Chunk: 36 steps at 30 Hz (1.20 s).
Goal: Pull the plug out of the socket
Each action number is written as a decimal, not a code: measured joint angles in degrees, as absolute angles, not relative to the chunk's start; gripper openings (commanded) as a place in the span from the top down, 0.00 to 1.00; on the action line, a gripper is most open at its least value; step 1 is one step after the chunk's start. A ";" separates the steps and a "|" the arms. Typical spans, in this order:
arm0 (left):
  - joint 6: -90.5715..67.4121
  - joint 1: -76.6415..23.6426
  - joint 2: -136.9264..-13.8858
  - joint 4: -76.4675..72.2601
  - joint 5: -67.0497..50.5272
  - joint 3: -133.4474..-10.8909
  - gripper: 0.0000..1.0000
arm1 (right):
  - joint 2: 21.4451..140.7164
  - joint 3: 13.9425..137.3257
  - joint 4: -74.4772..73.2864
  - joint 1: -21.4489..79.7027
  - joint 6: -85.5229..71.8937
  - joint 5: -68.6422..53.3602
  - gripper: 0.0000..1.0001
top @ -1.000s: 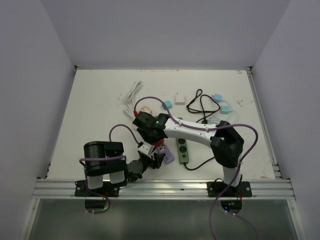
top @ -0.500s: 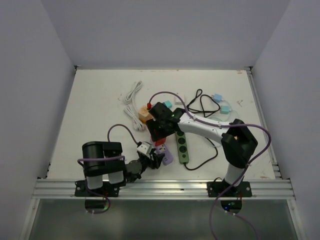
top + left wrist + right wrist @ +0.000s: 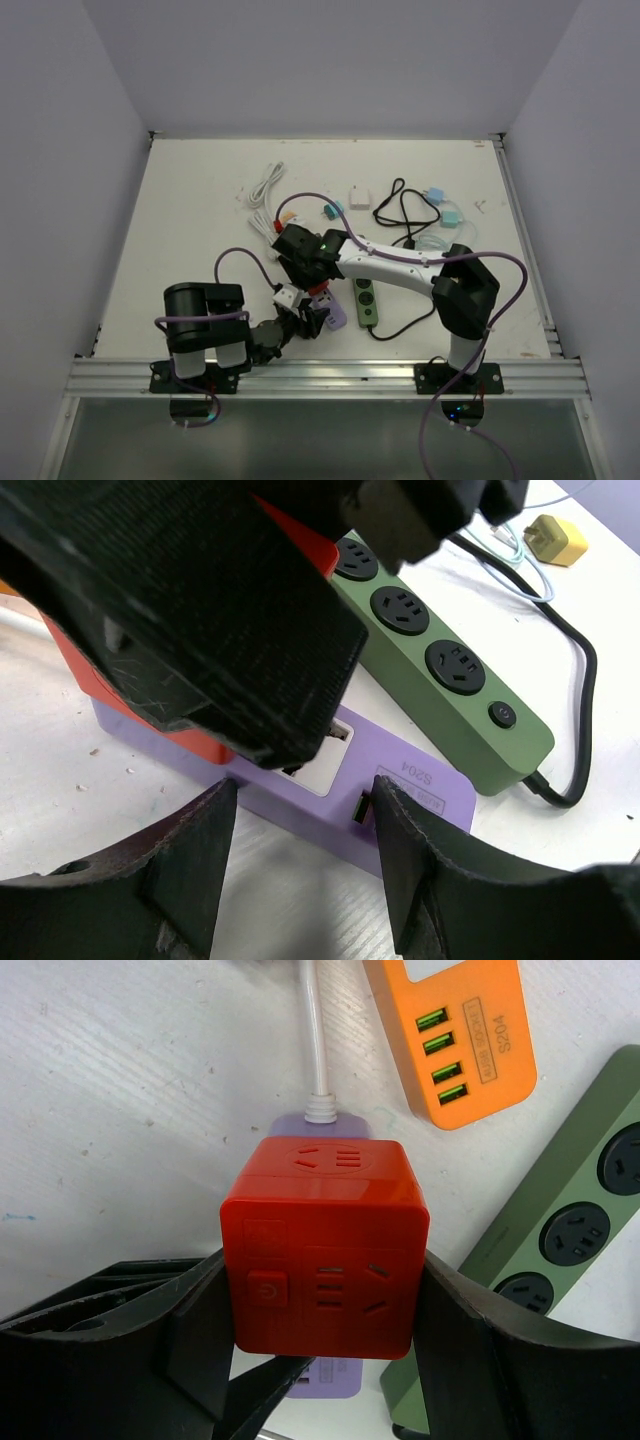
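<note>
The plug is a red cube adapter (image 3: 325,1250) with a power button, standing on the socket, a flat purple power strip (image 3: 420,790). My right gripper (image 3: 325,1305) is shut on the cube, one finger on each side. In the top view the cube (image 3: 320,291) shows just below the right wrist, with the strip (image 3: 337,315) under it. My left gripper (image 3: 300,790) is low on the table at the strip's near long side. Its fingers stand apart, their tips at the strip's wall, and nothing is clamped between them. Whether the cube has lifted from the strip I cannot tell.
A green power strip (image 3: 366,298) with a black cord lies right beside the purple one. An orange USB strip (image 3: 460,1030) lies just beyond. Farther back are white cables (image 3: 265,185), a black cable (image 3: 405,210), teal adapters (image 3: 435,195) and a small white block (image 3: 359,197).
The right arm swung its wrist back and right, then returned toward the left and nearer, still holding the red cube. The left fingers have narrowed a little.
</note>
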State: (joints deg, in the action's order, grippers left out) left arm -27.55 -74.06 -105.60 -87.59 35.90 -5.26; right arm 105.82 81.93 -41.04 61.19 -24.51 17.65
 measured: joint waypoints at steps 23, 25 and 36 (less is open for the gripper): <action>-17.69 -74.43 -104.90 -87.61 34.11 -4.86 0.33 | 106.45 81.82 -40.69 59.83 -25.39 13.10 1.00; -17.32 -74.46 -104.99 -87.64 34.11 -4.86 0.33 | 106.45 81.76 -40.62 59.64 -25.41 12.75 1.00; -19.00 -74.70 -106.37 -87.77 36.14 -5.58 0.38 | 105.91 80.75 -39.68 58.17 -25.61 9.87 1.00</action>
